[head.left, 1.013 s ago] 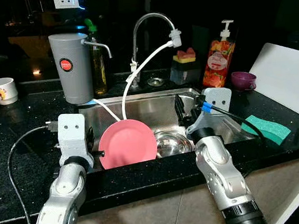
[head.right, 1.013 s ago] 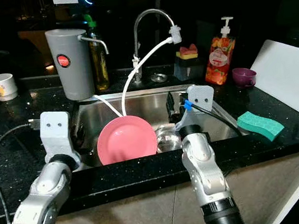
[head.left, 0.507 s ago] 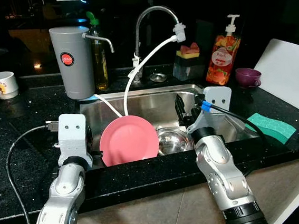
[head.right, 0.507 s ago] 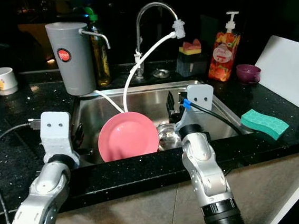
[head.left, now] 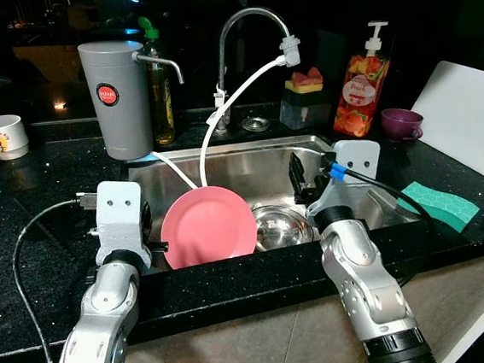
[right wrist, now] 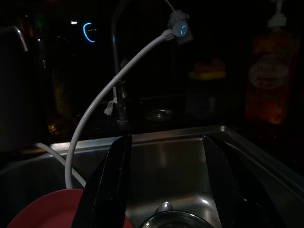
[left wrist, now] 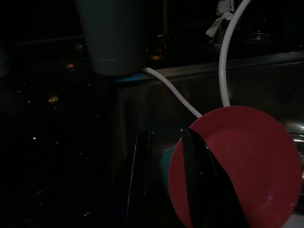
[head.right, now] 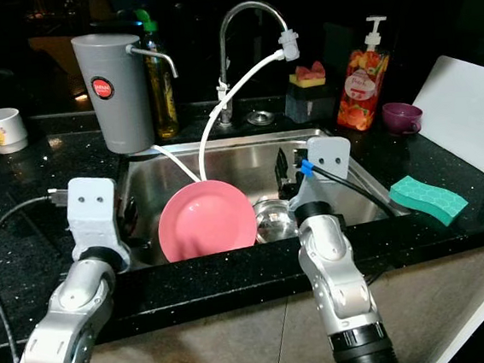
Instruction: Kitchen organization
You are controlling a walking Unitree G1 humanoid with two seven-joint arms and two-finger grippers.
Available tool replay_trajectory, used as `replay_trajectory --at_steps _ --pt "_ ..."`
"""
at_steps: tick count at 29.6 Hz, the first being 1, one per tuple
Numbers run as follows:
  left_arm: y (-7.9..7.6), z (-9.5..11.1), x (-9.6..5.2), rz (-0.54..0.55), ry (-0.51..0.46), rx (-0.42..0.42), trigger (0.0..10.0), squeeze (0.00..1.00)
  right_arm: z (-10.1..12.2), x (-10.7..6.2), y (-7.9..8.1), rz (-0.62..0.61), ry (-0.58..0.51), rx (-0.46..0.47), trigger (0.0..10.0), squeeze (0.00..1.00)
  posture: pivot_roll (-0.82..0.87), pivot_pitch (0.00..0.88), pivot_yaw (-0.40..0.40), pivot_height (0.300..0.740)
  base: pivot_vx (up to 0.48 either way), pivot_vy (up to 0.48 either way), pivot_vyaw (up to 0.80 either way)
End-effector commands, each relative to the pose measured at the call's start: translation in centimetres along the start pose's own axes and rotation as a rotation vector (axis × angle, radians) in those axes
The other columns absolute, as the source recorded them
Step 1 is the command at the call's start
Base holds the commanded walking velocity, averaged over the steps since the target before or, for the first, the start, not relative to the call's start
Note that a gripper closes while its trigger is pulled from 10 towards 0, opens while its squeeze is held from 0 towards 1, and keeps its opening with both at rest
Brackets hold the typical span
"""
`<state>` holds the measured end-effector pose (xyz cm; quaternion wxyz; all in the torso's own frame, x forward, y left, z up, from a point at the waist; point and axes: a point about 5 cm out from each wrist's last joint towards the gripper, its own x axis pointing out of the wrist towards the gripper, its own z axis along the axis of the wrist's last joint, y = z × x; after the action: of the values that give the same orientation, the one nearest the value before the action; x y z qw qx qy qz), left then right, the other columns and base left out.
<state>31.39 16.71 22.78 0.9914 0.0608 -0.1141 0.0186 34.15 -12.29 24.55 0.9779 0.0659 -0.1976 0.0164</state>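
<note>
Nearest the robot, the left gripper (left wrist: 164,190) sits at the sink's front-left corner, about 8 o'clock of the basin. In its wrist view the two black fingers (left wrist: 138,175) stand a modest gap apart, one of them overlapping the left edge of the pink plate (head.left: 209,226); whether they pinch the rim cannot be told, though nothing looks firmly gripped. The right gripper (right wrist: 166,185) hovers at roughly 4 o'clock over the basin, fingers spread wide and empty, pointed across the sink (head.left: 248,159) above the steel bowl (head.left: 281,227).

The plate stands tilted on edge in the sink's front half, leaning toward the back, with the steel bowl just beside it at 3 o'clock. The plate looks like light, stiff plastic or melamine, probably wet and slippery, so a pinch across the rim at its left edge seems the sound hold. The bowl would be light, rigid and slick, best taken by its lip.

A white hose (head.left: 235,105) runs from the tap (head.left: 244,27) down behind the plate and could snag a lift. Further back at 11 o'clock stand a grey water filter (head.left: 116,99) and a green-capped bottle (head.left: 159,91); at 1 o'clock a soap pump bottle (head.left: 356,93) and a purple cup (head.left: 399,123). A green sponge (head.left: 440,205) lies at 3 o'clock, a white cutting board (head.left: 468,125) beyond it.
</note>
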Motion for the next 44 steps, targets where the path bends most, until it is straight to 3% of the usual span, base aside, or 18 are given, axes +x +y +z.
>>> replay_trajectory --at_steps 1,10,28,36,43,44 --pt "-0.4 -0.2 0.2 -0.011 0.002 0.004 10.0 0.00 0.1 -0.2 -0.6 -0.026 0.003 -0.015 10.0 0.00 0.14 0.098 -0.097 0.740 0.000 0.000 0.00" --pt "-0.4 -0.1 0.4 -0.014 0.001 0.009 10.0 0.00 -0.2 -0.3 -0.5 -0.026 0.012 -0.009 10.0 0.00 0.14 0.092 -0.094 0.740 0.000 0.000 0.00" --pt "1.0 -0.6 0.8 0.064 0.038 0.048 10.0 0.00 -0.5 -0.2 -0.5 -0.025 0.026 -0.008 10.0 0.00 0.16 0.080 -0.098 0.740 0.000 0.000 0.00" --pt "2.0 0.0 2.2 0.147 0.044 0.034 10.0 0.00 -0.5 0.0 -0.3 -0.015 0.031 -0.009 10.0 0.00 0.15 0.075 -0.107 0.740 0.000 0.000 0.00" --pt "1.2 0.6 3.7 0.131 0.039 0.008 10.0 0.00 -0.5 0.0 0.0 -0.014 0.026 -0.006 10.0 0.00 0.13 0.058 -0.094 0.740 0.000 0.000 0.00" --pt "1.0 0.6 3.9 0.130 0.044 0.004 10.0 0.89 -0.5 0.0 0.0 -0.012 0.024 -0.007 10.0 0.00 0.13 0.055 -0.089 0.740 0.000 0.000 0.00"
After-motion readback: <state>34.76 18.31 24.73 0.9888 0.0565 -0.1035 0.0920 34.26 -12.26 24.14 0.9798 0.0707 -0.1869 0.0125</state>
